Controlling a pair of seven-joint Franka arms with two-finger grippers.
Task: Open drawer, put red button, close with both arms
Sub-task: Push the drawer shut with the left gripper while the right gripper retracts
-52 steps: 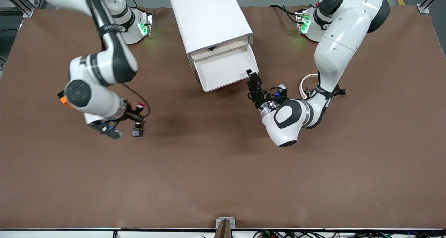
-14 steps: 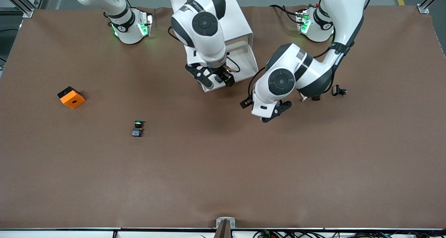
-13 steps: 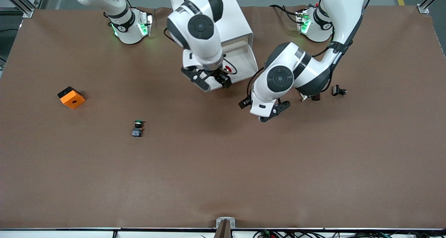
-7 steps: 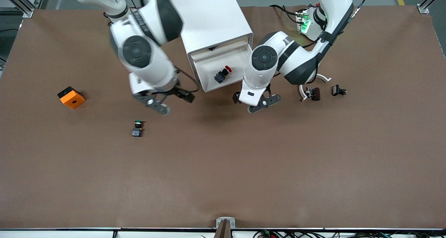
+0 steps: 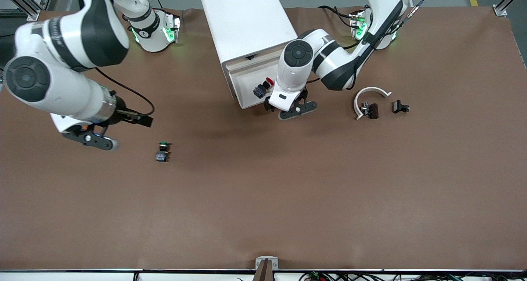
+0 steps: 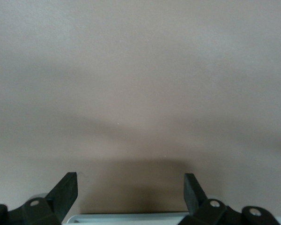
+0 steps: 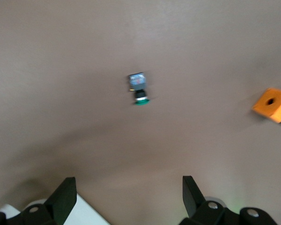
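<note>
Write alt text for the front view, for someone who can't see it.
A red button lies in the open drawer of a white cabinet, with the left claw open over the drawer's front edge. The right claw, also open, hangs over the brown table near a green button.

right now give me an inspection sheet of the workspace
surface: brown table cover, bare in its middle.
job's things: drawer open; red button lying inside it.
clutter: green button; orange block; white curved clip; small black part.
grippers: left gripper open at the drawer's front edge; right gripper open over bare cover.
cables: black cable on the right arm.
surroundings: white cabinet.
</note>
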